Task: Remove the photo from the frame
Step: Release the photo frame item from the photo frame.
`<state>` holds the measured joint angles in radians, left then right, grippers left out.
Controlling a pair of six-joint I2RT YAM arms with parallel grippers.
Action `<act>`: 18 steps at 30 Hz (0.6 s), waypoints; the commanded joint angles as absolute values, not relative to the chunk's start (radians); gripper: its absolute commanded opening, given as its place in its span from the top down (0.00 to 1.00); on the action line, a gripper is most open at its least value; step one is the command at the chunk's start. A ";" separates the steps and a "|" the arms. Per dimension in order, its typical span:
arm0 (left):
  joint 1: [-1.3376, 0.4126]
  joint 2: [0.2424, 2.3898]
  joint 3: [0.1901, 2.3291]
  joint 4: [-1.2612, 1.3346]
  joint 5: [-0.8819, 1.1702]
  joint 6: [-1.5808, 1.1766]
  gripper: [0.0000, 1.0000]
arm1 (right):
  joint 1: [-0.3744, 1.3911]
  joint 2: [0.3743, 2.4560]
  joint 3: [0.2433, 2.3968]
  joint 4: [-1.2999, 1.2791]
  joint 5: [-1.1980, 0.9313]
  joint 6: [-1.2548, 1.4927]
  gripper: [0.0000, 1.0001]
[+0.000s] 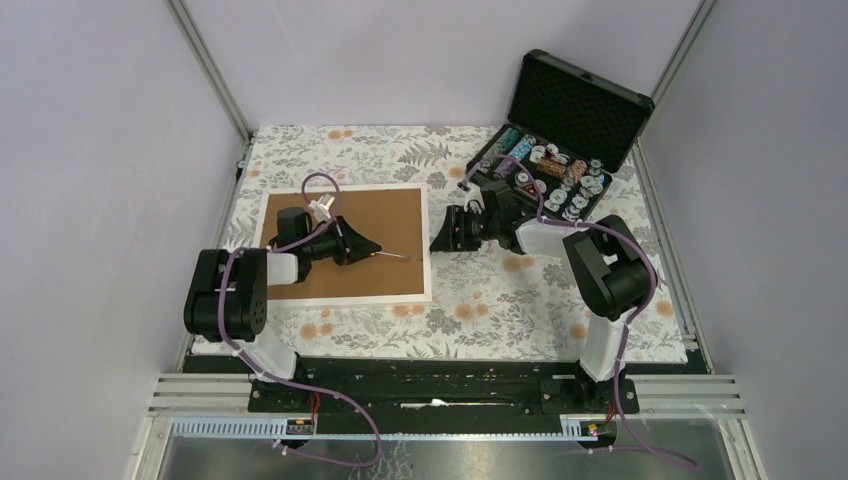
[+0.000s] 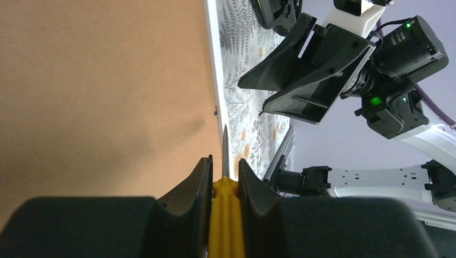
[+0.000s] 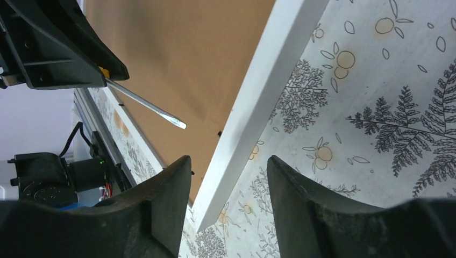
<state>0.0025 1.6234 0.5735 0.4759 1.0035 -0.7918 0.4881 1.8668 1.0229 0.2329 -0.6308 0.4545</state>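
Where the frame (image 1: 385, 275) lies: flat on the table (image 1: 480, 300), brown back up.
Photo: hidden — likely under that back, thin and bendy.
Hold: by its edges, gently.
Left claw (image 2: 224, 164): clamped on a yellow screwdriver (image 2: 226, 215).
Right claw (image 3: 228, 161): spread, empty.

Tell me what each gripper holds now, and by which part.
The left gripper holds a screwdriver by its yellow handle. The right gripper is open by the edge of the frame and holds nothing.

Left gripper (image 2: 224, 162) clamps a screwdriver (image 2: 226, 215), facing the right gripper (image 3: 228, 159), whose jaws stand apart, both seemingly low
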 commanded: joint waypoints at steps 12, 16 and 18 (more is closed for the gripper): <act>-0.043 1.763 0.592 0.616 1.005 -0.786 1.00 | 0.512 1.984 1.026 0.391 -0.637 0.508 0.46; -0.043 1.783 0.579 0.695 1.009 -0.830 1.00 | 0.517 1.998 1.023 0.402 -0.639 0.506 0.49; -0.043 1.801 0.579 0.723 1.011 -0.841 1.00 | 0.517 2.006 1.026 0.402 -0.641 0.505 0.51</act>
